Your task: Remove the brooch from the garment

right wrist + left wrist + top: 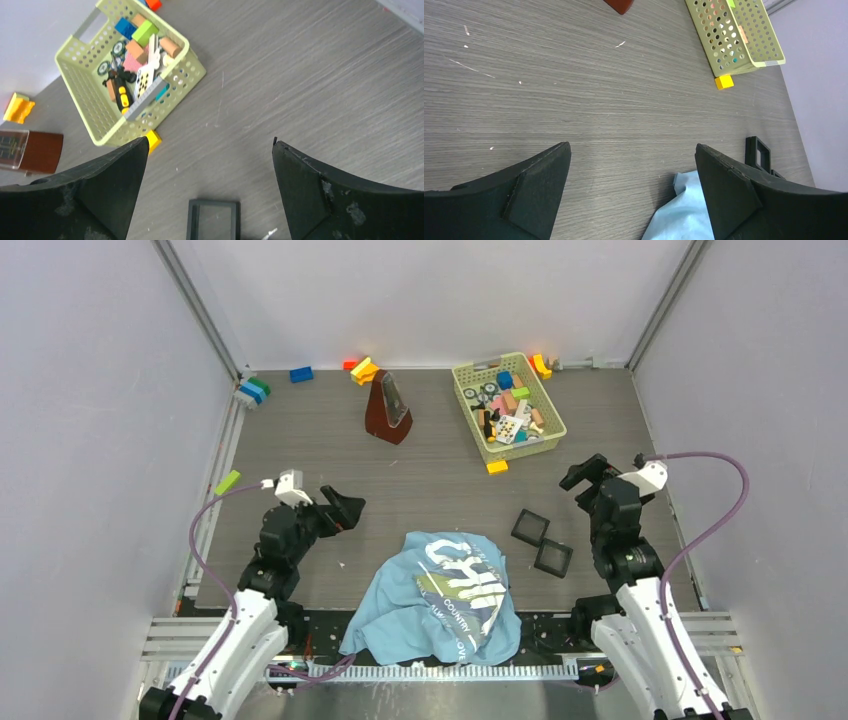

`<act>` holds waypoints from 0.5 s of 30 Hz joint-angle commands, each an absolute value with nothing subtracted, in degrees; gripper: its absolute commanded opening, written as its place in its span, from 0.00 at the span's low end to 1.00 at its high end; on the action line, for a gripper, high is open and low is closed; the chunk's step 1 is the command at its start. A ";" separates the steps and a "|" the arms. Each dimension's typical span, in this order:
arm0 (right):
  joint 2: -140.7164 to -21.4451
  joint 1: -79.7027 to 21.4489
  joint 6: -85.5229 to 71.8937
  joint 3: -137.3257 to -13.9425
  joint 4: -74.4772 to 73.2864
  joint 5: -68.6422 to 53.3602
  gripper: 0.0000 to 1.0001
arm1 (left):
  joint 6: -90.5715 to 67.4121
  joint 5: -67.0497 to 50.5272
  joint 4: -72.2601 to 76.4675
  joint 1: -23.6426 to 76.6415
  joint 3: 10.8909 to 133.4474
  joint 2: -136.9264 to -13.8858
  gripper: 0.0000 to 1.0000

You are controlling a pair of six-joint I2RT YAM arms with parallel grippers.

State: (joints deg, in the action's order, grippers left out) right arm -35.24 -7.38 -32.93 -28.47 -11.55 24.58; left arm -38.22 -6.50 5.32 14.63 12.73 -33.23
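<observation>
The light blue T-shirt [440, 595] with a white and navy print lies crumpled at the near middle of the table, hanging over the front edge. I cannot make out the brooch in any view. My left gripper [345, 507] is open and empty, hovering just left of the shirt's far edge. In the left wrist view [632, 146] a corner of the shirt [681, 210] shows by the right finger. My right gripper [583, 474] is open and empty, right of the shirt. In the right wrist view [210, 141] a black square tray [213, 220] shows at the bottom between the fingers.
Two small black square trays [530, 527] [553, 558] lie right of the shirt. A green basket [478, 435] of toys stands at the back right, with a yellow block [497, 467] beside it. A brown metronome [388, 410] stands at the back middle. Loose blocks line the back wall.
</observation>
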 commanded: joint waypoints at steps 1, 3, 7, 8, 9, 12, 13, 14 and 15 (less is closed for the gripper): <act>-32.37 -7.21 -34.68 -28.80 -17.71 20.45 1.00 | -38.14 -4.68 5.67 14.85 12.86 -32.12 0.98; -32.89 -7.21 -36.02 -30.08 -20.23 21.08 1.00 | -38.08 -4.27 5.61 14.85 12.32 -31.47 0.98; -36.12 -7.21 -35.28 -34.32 -24.01 16.11 1.00 | -36.88 -8.77 8.78 14.85 11.09 -31.75 0.98; -37.70 -7.21 -34.66 -34.91 -24.63 12.44 1.00 | -35.88 -11.39 10.70 14.85 10.61 -32.30 0.98; -39.53 -7.25 -34.29 -36.02 -24.75 7.15 1.00 | -34.05 -15.35 13.09 14.85 10.09 -33.31 0.98; -43.90 -7.40 -33.85 -38.52 -26.43 -3.62 1.00 | -33.00 -25.36 22.28 15.82 9.20 -39.50 0.98; -45.98 -7.76 -33.27 -39.60 -27.33 -8.09 1.00 | -32.38 -25.66 22.70 16.93 9.92 -41.98 0.97; -46.85 -8.64 -32.95 -40.23 -28.03 -9.58 1.00 | -31.51 -25.73 22.76 18.34 11.12 -44.88 0.97; -48.41 -9.29 -32.30 -41.28 -29.53 -11.16 1.00 | -30.66 -25.53 22.84 20.24 12.41 -48.55 0.96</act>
